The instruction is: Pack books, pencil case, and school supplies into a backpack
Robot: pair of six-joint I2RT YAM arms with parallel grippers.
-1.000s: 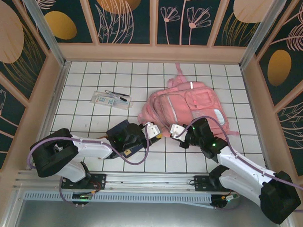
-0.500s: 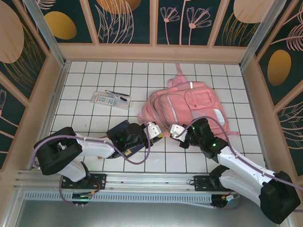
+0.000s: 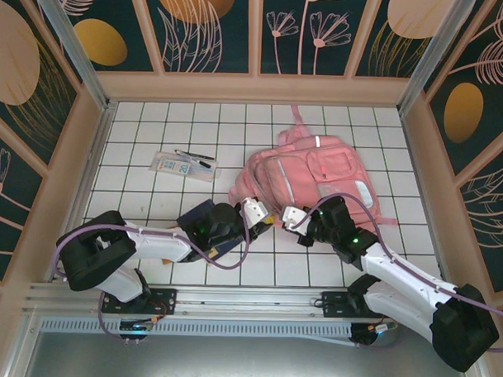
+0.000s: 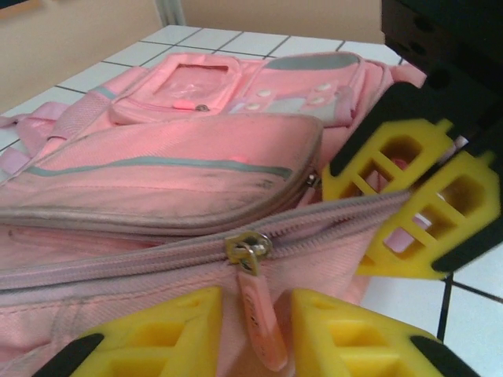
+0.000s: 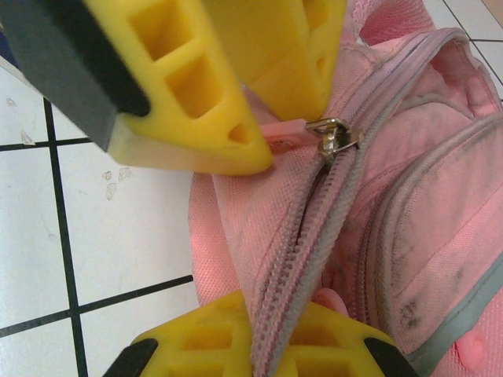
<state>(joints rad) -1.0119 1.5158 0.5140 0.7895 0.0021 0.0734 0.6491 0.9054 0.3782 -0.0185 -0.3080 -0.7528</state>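
Observation:
The pink backpack (image 3: pixel 314 176) lies flat on the tiled floor, its main zipper mostly closed. My left gripper (image 4: pixel 255 302) stands at the near edge of the backpack (image 4: pixel 157 165), fingers narrowly apart on either side of the pink zipper pull (image 4: pixel 263 330) hanging from the metal slider (image 4: pixel 250 251), with a small gap on each side. My right gripper (image 5: pixel 279 322) is shut on the backpack's zipper edge (image 5: pixel 314 259), just right of the left gripper (image 5: pixel 275 118). A navy book (image 3: pixel 197 213) lies partly under my left arm. The clear pencil case (image 3: pixel 182 165) and loose dark pens (image 3: pixel 195 156) lie at left.
Wooden walls with floral panels ring the tiled floor (image 3: pixel 155 119) on three sides. The backpack's pink straps (image 3: pixel 297 116) reach toward the back wall. Both grippers (image 3: pixel 275 216) meet nearly tip to tip at the bag's near edge.
My left gripper's fingers have narrowed around the zipper pull and edged slightly toward the backpack. The right gripper has held still on the zipper edge.

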